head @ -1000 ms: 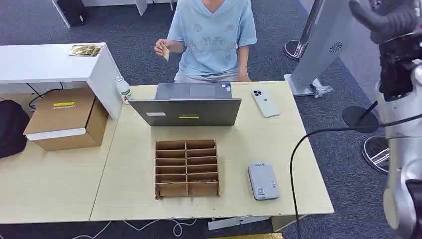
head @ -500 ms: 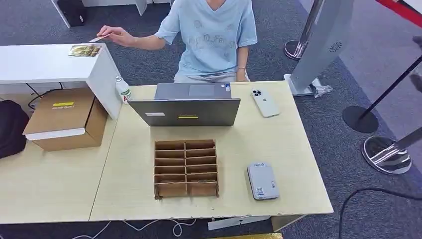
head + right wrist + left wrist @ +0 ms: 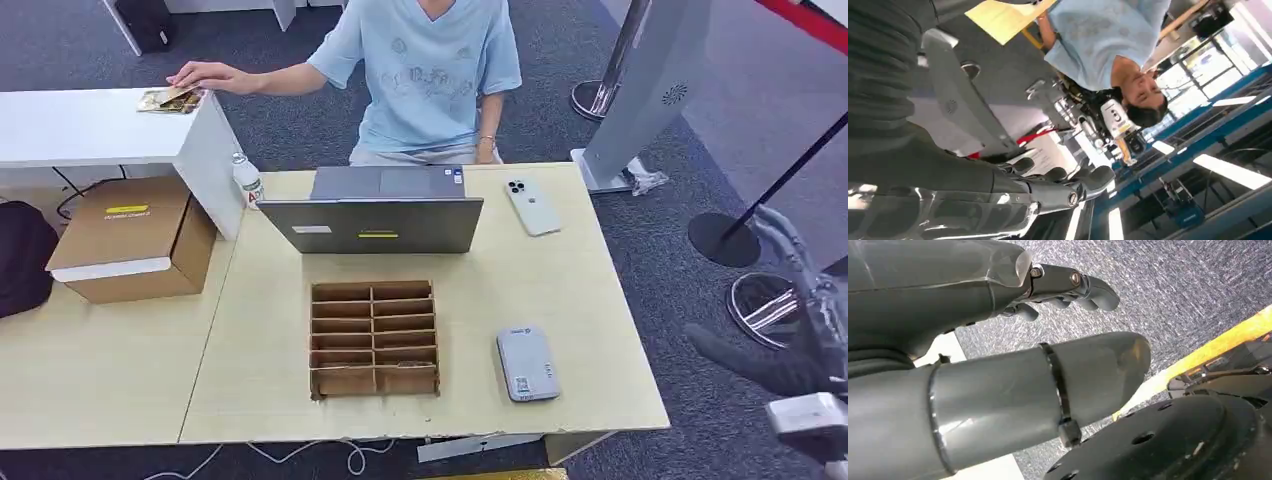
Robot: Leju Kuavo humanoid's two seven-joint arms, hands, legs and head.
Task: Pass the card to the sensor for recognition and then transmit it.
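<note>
Card (image 3: 178, 96) lies under a person's hand (image 3: 200, 76) on the white shelf (image 3: 90, 125), well left of the reader (image 3: 527, 364). Right hand (image 3: 790, 330) hangs off the worktop's (image 3: 560, 280) right edge, fingers apart, holding nothing; left hand (image 3: 1068, 287) likewise.

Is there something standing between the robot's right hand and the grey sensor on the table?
Nothing visible does. The right hand hangs beyond the table's right edge, holding nothing, and only bare tabletop lies between that edge and the sensor. The cardboard organizer sits on the sensor's far side.
</note>
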